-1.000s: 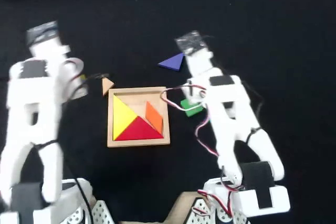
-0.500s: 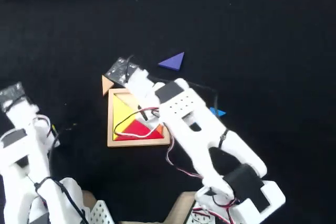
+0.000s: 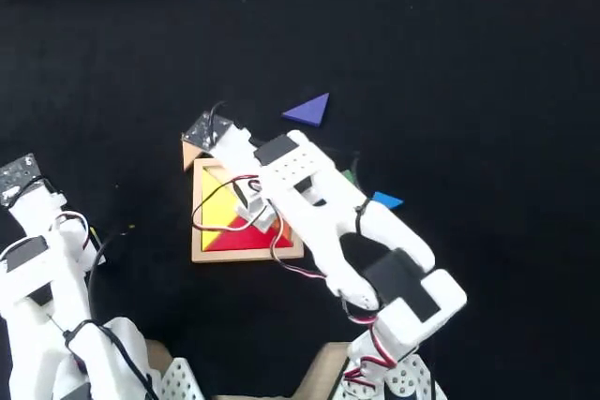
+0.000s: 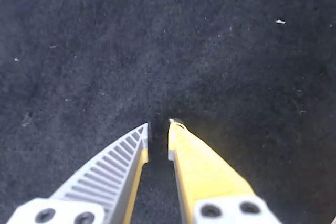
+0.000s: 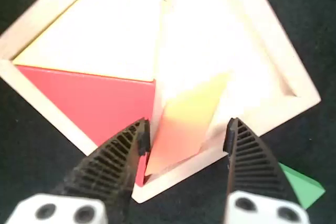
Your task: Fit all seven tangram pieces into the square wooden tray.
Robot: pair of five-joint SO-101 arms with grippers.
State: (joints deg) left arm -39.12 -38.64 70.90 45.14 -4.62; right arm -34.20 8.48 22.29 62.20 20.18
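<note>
The right gripper (image 5: 185, 132) is open. Its two black fingers (image 5: 123, 153) stand apart on either side of the orange piece (image 5: 186, 121), one just beside the piece's edge and the other a little off it. It is not clear whether either finger touches the piece.

The orange piece sits inside the square wooden tray (image 5: 300, 94), close to the rim nearest the gripper. The red triangle (image 5: 86, 95) lies against it on one side. Beyond the red triangle is the yellow triangle (image 5: 100, 30), also in the tray. The rest of the tray floor is bare wood. A green piece (image 5: 303, 186) lies on the black cloth (image 3: 469, 63) just outside the tray's corner.

From above, the right arm reaches in from the lower right and across the tray. A tan triangle (image 3: 190, 153) lies just beside the tray's far left corner. A purple triangle (image 3: 307, 111) lies on the cloth beyond the tray, and a blue piece (image 3: 386, 200) lies to the tray's right, near the arm.

The left gripper (image 4: 158, 126) has its fingers drawn almost together. Only a thin gap remains, with nothing in it. It is over bare cloth, well apart from the tray on the left.
</note>
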